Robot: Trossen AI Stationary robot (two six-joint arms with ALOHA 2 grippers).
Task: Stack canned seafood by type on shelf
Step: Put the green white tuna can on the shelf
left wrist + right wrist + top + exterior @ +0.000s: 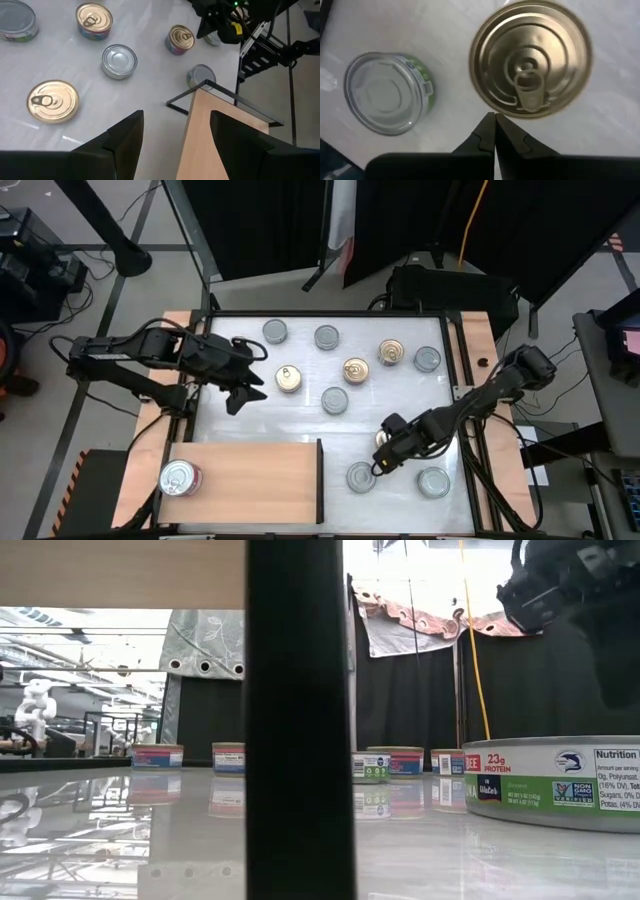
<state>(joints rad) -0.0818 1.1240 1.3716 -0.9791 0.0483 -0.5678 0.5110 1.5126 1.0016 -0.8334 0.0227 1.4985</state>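
Gold-lidded cans point(355, 370) and silver-lidded cans point(335, 400) of seafood stand scattered on the white tabletop. One red-labelled can point(180, 477) stands on the light-brown shelf point(250, 485), near its left end. My right gripper point(494, 122) is shut and points down at the near rim of a gold can point(530, 57), beside a green-labelled silver can point(385, 92). In the high view this gripper point(384, 458) partly hides that gold can point(382, 440). My left gripper point(252, 380) hangs open above the table's left part, holding nothing. My right gripper's shut fingertips point(489, 125) stand at the gold can's rim point(492, 107), on the side of the pull tab, coming from above. I cannot tell whether they touch the can. The can stands flat on the table.
The shelf's thin dark upright edge point(320, 480) rises at its right end and fills the middle of the low view point(300, 720). Two silver cans point(361, 476) point(433, 481) stand near the front right. A large can point(555, 780) sits close in the low view.
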